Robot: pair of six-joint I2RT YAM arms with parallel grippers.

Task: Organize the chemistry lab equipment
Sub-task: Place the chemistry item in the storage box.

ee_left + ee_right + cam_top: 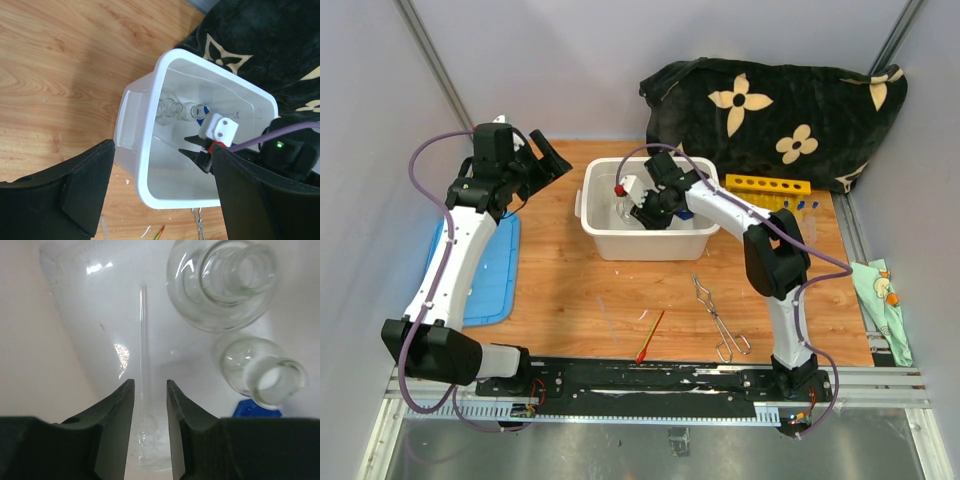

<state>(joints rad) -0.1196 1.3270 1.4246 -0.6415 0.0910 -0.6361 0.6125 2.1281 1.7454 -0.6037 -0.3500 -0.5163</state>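
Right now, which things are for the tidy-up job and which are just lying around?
For the job: glass rod, glass bottles, yellow rack, tongs, red-tipped stick, tub.
Just lying about: blue lid, black cloth, green rag.

— Which colours are seen on the bench (pixel 570 300)?
— A warm orange-brown wood grain is shown. The tub (pixel 620 243) is white, and the lid (pixel 492 285) to the left of it is coloured light blue.
— And behind the tub?
— A black cloth (pixel 770 95) is seen, patterned with cream flowers. To the right of the tub, a tube rack (pixel 767 186) is coloured yellow.
— In front of the tub?
— Silver tongs (pixel 720 322) are seen, and a stick (pixel 651 336) in orange with a red tip. Inside the tub, colourless glass bottles (pixel 220 285) and a blue cap (pixel 257 409) are shown.
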